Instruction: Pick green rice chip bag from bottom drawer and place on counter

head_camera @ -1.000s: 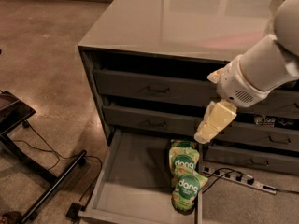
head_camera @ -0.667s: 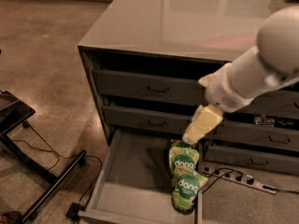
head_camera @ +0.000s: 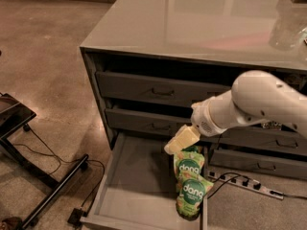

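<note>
The bottom drawer (head_camera: 129, 186) is pulled open below the cabinet. Two alike light-green "dang" pouches lie along its right side: one farther back (head_camera: 189, 166) and one nearer the front (head_camera: 193, 196), overlapping. I cannot tell which one is the task's green rice chip bag. My gripper (head_camera: 178, 142) hangs from the white arm (head_camera: 254, 102) just above the upper left edge of the rear pouch, over the drawer. The counter (head_camera: 201, 18) is the glossy grey top of the cabinet.
Closed grey drawer fronts with dark handles (head_camera: 160, 91) sit above the open drawer. A power strip with cables (head_camera: 244, 183) lies on the floor to the right. A black stand and cord (head_camera: 29, 143) are on the floor at the left.
The arm has swung left and down, bringing the gripper from beside the drawer fronts to just over the rear pouch. The pouches have not moved.
</note>
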Controlling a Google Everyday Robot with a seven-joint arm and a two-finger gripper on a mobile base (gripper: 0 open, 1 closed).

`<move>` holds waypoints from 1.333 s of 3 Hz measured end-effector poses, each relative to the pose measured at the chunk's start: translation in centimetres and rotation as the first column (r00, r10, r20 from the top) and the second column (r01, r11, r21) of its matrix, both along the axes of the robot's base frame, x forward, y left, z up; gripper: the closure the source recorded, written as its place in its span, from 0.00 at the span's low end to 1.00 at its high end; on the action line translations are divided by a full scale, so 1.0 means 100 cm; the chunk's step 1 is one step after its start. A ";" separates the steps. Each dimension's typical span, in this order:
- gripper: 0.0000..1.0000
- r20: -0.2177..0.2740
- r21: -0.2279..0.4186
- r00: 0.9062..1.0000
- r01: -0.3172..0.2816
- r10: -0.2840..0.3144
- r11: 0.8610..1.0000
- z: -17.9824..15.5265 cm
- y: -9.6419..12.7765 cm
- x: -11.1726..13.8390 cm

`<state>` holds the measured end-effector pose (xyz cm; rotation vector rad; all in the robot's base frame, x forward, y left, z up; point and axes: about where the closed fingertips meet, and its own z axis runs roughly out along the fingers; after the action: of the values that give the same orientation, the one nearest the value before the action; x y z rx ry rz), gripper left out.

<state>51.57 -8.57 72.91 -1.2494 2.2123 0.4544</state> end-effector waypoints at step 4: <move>0.00 -0.113 -0.014 0.939 0.325 -0.324 0.946 -0.088 -0.068 -0.007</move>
<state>50.90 -15.40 64.07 -0.8479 2.4534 0.4066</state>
